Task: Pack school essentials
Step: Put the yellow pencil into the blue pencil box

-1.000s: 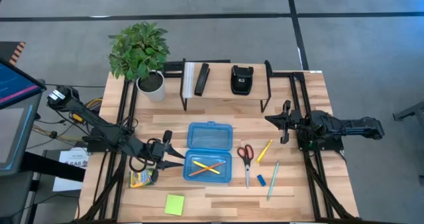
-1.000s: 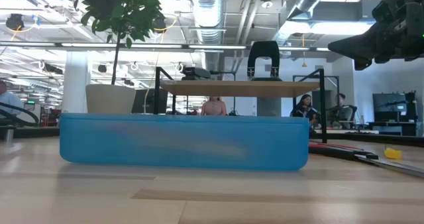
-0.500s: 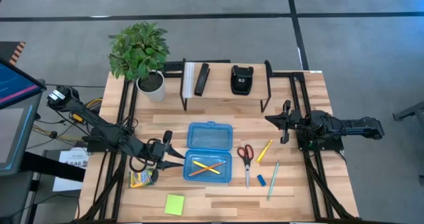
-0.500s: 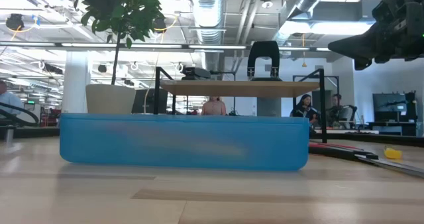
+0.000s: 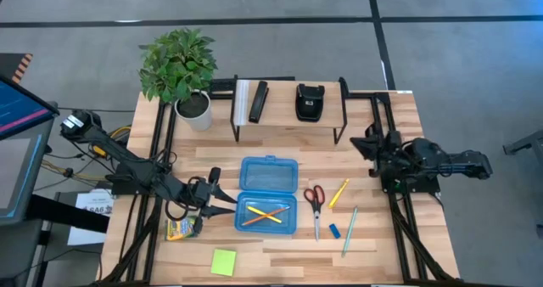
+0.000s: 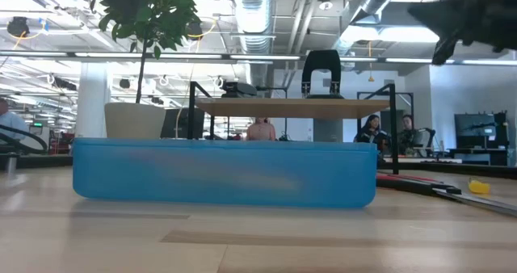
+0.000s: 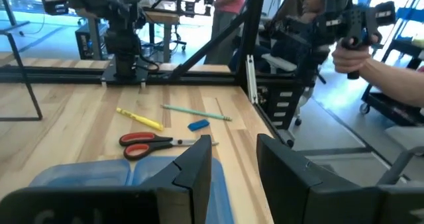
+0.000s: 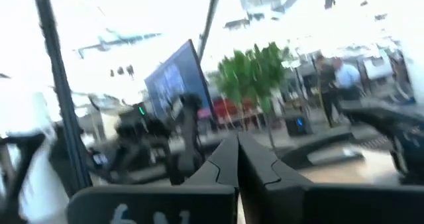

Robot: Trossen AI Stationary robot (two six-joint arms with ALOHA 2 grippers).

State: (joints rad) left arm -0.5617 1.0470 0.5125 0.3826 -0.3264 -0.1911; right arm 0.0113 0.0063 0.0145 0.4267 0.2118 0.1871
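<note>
The blue case (image 5: 267,195) lies open, with an orange and a yellow pencil (image 5: 261,216) crossed in its near half. To its right on the table lie red-handled scissors (image 5: 315,200), a yellow pencil (image 5: 339,192), a light-blue pen (image 5: 349,229) and a small blue eraser (image 5: 334,231). The crayon box (image 5: 182,229) and the lime sticky pad (image 5: 223,261) lie to its left and near left. My left gripper (image 5: 231,205) (image 7: 235,164) is open, raised at the case's left edge. My right gripper (image 5: 365,143) (image 8: 237,151) is shut, raised over the right side.
A black-framed wooden shelf (image 5: 288,104) at the far side carries a black stapler-like bar (image 5: 258,101) and a black hole punch. A potted plant (image 5: 193,109) stands at the far left. Beyond the table's right edge, a person's hand (image 7: 358,52) holds a device.
My right gripper has risen and swung a little toward the far edge, tipping upward. In the low view the arm has moved up toward the picture's top. My left arm and the objects have kept still.
</note>
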